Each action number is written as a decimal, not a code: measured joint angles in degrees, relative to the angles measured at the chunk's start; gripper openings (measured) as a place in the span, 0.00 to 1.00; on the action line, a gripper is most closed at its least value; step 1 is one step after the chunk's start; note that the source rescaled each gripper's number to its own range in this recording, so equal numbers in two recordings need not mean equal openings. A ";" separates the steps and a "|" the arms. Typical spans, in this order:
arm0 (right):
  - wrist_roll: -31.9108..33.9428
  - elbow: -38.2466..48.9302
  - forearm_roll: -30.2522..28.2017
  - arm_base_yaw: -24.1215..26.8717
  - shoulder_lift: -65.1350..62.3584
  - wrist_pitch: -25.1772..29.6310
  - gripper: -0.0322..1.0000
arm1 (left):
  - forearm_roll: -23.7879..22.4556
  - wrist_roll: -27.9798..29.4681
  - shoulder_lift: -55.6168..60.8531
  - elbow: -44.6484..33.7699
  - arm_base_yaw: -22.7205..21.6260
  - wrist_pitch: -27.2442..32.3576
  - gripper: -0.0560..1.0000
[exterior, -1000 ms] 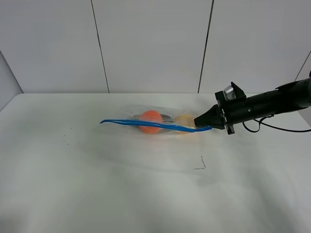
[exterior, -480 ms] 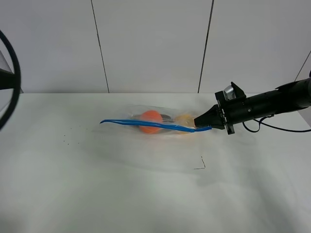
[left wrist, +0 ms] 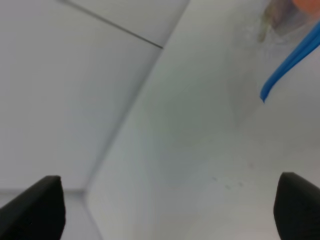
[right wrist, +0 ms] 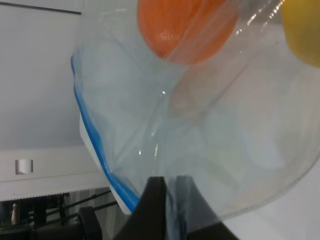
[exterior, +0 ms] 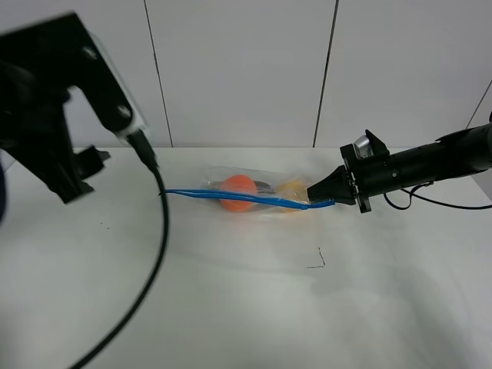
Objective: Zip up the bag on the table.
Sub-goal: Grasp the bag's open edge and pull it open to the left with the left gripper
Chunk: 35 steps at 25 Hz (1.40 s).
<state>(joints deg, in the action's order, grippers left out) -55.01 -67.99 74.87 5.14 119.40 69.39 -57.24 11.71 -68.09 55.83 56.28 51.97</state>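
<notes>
Bag is laid on the surface with its 3 o'clock end held up, just 12 o'clock of centre in the high view. Long axis is run 9-to-3 o'clock, with the 3 o'clock end slightly nearer the camera. Blue zip strip is carried along the 6 o'clock edge; its free end is pointed at 9 o'clock.

Right gripper is brought in from 3 o'clock; jaws are pinched tight on the bag's 3 o'clock corner, on the strip end.

Left gripper: jaws are spread wide, nothing is held. The left arm is seen only as a large blurred black mass at 9-10 o'clock, well apart from the bag, with a cable hung below it.

Orange item and yellow item are seen through the plastic, side by side. A small black mark is noted at 5 o'clock of the bag.

Only in the right wrist view: the strip is seen curved and the clear film crinkled between the fingertips. Only in the left wrist view: the strip's free tip is shown close, just off the surface.
</notes>
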 joint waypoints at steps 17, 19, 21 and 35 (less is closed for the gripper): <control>2.16 -0.04 -1.27 0.00 0.00 0.11 0.03 | -41.39 40.99 -39.70 -2.49 12.92 -9.94 0.93; 2.49 -0.04 -1.38 0.00 0.00 0.11 0.03 | -41.66 42.15 -41.69 -1.27 13.68 -10.96 0.93; 2.49 -0.10 -1.43 0.00 0.00 0.12 0.03 | -41.63 42.49 -43.20 0.52 14.16 -11.47 0.93; 3.78 -0.10 -1.75 0.00 0.00 0.17 0.03 | -42.23 41.34 -52.85 13.92 14.01 -14.79 0.90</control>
<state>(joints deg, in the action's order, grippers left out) -51.22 -68.10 73.11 5.14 119.40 69.56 -99.47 53.05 -120.94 69.75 70.29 37.18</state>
